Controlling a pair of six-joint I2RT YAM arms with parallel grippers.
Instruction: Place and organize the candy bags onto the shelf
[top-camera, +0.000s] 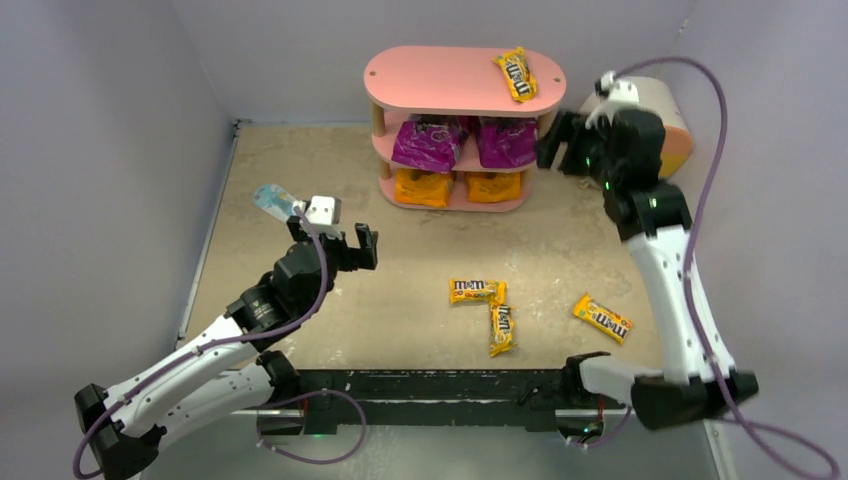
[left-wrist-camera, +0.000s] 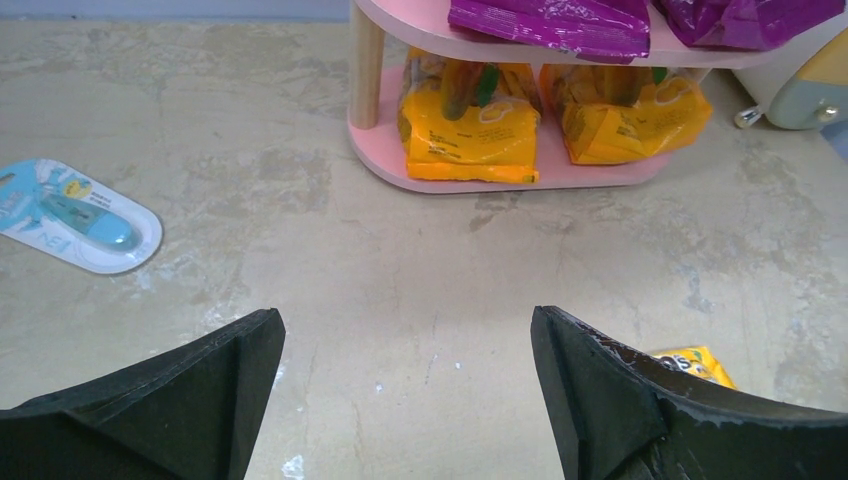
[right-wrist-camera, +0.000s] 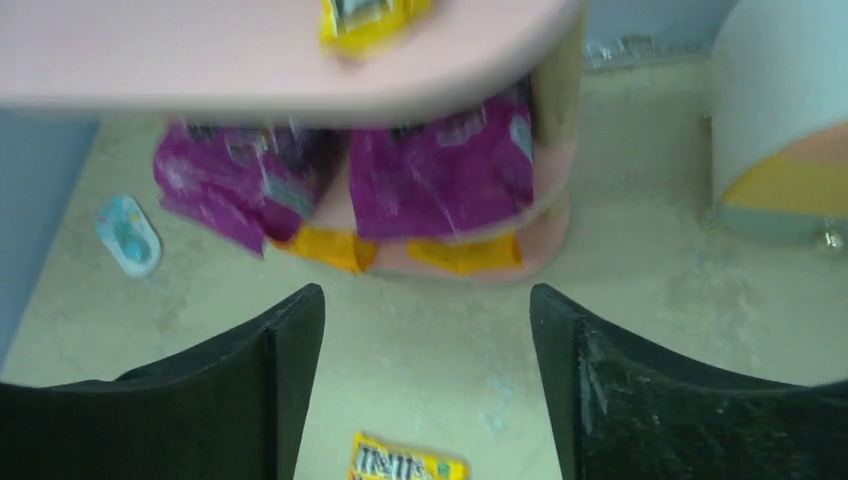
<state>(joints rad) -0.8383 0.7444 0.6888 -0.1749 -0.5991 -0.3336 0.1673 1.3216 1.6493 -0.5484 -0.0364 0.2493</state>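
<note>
The pink shelf (top-camera: 440, 82) stands at the back. One yellow M&M's packet (top-camera: 516, 73) lies on its top board. Two magenta bags (top-camera: 428, 143) (top-camera: 506, 142) fill the middle tier and two orange bags (top-camera: 424, 187) (top-camera: 493, 186) the bottom tier. Three yellow packets (top-camera: 474, 291) (top-camera: 501, 329) (top-camera: 602, 317) lie on the table in front. My left gripper (top-camera: 350, 247) (left-wrist-camera: 405, 320) is open and empty above bare table, left of them. My right gripper (top-camera: 557, 140) (right-wrist-camera: 425, 295) is open and empty, held high beside the shelf's right end.
A pale blue-white flat packet (top-camera: 272, 199) lies on the table by the left wall, behind my left wrist. The round cream drawer unit (top-camera: 668, 125) stands in the back right corner, right behind my right arm. Walls close in the table on three sides.
</note>
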